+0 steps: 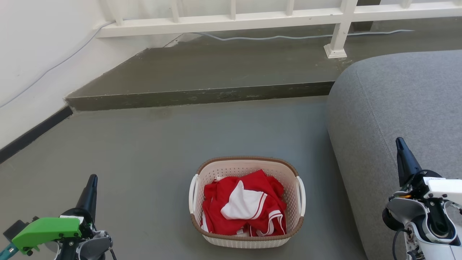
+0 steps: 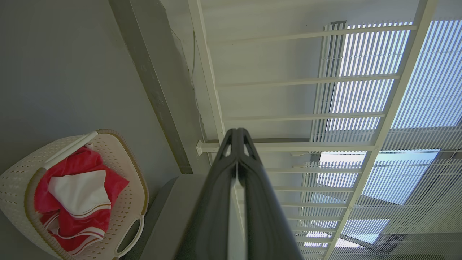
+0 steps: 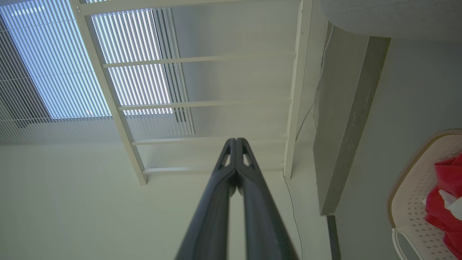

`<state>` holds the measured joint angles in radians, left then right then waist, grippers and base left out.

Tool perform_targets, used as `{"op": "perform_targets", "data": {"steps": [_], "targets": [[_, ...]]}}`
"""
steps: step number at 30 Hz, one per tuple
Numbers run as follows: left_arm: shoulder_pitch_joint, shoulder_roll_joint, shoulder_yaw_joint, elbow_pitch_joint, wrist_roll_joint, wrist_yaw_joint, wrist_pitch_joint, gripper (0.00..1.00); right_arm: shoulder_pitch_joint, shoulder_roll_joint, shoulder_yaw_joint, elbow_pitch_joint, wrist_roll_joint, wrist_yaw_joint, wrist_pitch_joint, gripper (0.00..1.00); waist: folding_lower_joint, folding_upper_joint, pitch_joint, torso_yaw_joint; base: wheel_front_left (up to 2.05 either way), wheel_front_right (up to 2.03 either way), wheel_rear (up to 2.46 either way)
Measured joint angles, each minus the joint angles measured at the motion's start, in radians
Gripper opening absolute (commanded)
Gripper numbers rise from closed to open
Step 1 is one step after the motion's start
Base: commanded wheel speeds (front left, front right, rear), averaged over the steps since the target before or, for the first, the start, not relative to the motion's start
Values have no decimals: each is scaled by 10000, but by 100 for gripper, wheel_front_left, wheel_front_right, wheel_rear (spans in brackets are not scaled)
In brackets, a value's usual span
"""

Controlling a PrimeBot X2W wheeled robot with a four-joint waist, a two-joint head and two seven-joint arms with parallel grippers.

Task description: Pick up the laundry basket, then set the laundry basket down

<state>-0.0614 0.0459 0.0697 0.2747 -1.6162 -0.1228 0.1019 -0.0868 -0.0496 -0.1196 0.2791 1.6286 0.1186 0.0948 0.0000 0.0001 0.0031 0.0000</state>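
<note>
The laundry basket [image 1: 249, 241] stands upright on the grey floor [image 1: 144, 144], in front of you and roughly midway between your two arms. It is well apart from the raised step [image 1: 202, 96] at the far edge of the floor and near the side of the grey sofa [image 1: 397, 108], without touching it. Inside lies a loose heap of red and white clothes [image 1: 242, 206], which seems not to rise above the brown rim [image 1: 247, 158]. Your left gripper [image 1: 92, 178] and your right gripper [image 1: 400, 142] both have the fingers pressed together with nothing between them. Both are well apart from the basket, so the picking up is not yet begun. I judge that the basket will be light, because it is small, of thin perforated plastic, and carries only some cloth. The walls will probably bend a little if you squeeze them, and the smooth plastic may slip, so please do not pinch the wall. Better take the two white side handles after you open the fingers: the left handle [image 1: 194, 193] with the left gripper, the right handle [image 1: 301, 195] with the right one. Lift both sides evenly, otherwise the basket may tilt and the clothes may slide toward one end.
</note>
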Motion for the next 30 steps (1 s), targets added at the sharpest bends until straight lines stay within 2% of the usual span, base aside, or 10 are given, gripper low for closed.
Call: {"op": "perform_targets", "data": {"steps": [8, 9, 10, 11, 12, 16, 30], "targets": [[0, -2, 0, 0, 0, 0, 0, 0, 0, 0, -2, 0, 0, 0, 0, 0, 0, 0, 0, 0, 0, 0, 0], [0, -2, 2, 0, 0, 0, 0, 100, 0, 0, -2, 0, 0, 0, 0, 100, 0, 0, 0, 0, 0, 0, 0], [8, -6, -8, 23, -2, 4, -2, 0, 3, 8, 0, 25, 2, -6, 0, 0, 0, 0, 0, 0, 0, 0, 0], [35, -15, -33, 113, 0, 8, -4, 0, 19, 31, 0, 115, 2, -33, -2, 0, 0, 0, 0, 0, 0, 0, 0], [102, -44, -52, 219, 0, 10, -4, 100, 98, 86, 6, 221, 2, -52, -2, 100, 0, 0, 0, 0, 0, 0, 0], [382, -186, -75, 437, 0, 12, -17, 100, 429, 238, 42, 451, 2, -58, -6, 100, 0, 0, 3, 0, 0, 0, 0], [374, -194, -94, 121, 136, 12, -251, 100, 427, 215, 445, 109, -378, -56, -351, 100, 0, 0, 39, -3, 0, 0, 0]]}}
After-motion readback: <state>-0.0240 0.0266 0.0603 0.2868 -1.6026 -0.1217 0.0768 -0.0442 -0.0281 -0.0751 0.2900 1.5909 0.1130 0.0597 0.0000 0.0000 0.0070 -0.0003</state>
